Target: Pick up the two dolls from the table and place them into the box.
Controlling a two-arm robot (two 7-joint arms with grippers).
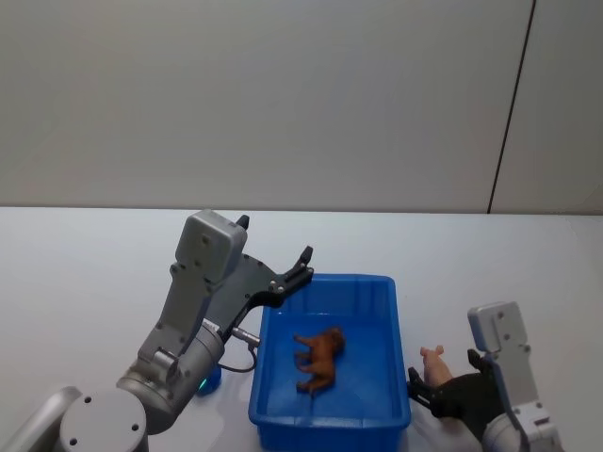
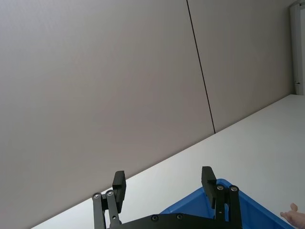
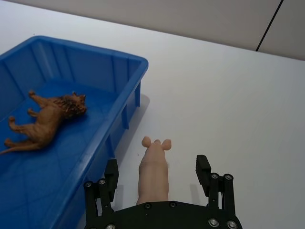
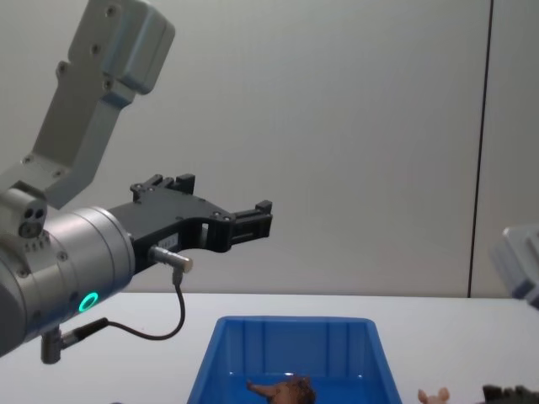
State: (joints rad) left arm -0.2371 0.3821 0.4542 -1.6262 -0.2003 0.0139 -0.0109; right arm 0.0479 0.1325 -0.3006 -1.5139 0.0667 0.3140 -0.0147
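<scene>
Head view: my right gripper point(image 1: 441, 369), at the table's point(image 1: 94, 273) near edge, holds its jaws wide either side of the pale pink pig point(image 1: 431, 356), whose snout points to the far edge. Left wrist view: my left gripper point(image 2: 163, 177) gapes wide above the blue box's point(image 2: 248, 210) far-left corner. Right wrist view: the reddish-brown lion point(image 3: 45, 121) lies lengthwise mid-floor.

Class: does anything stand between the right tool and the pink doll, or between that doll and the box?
Nothing visible. The open right tool straddles the pink doll on the table; only the near wall of the box must be cleared.
</scene>
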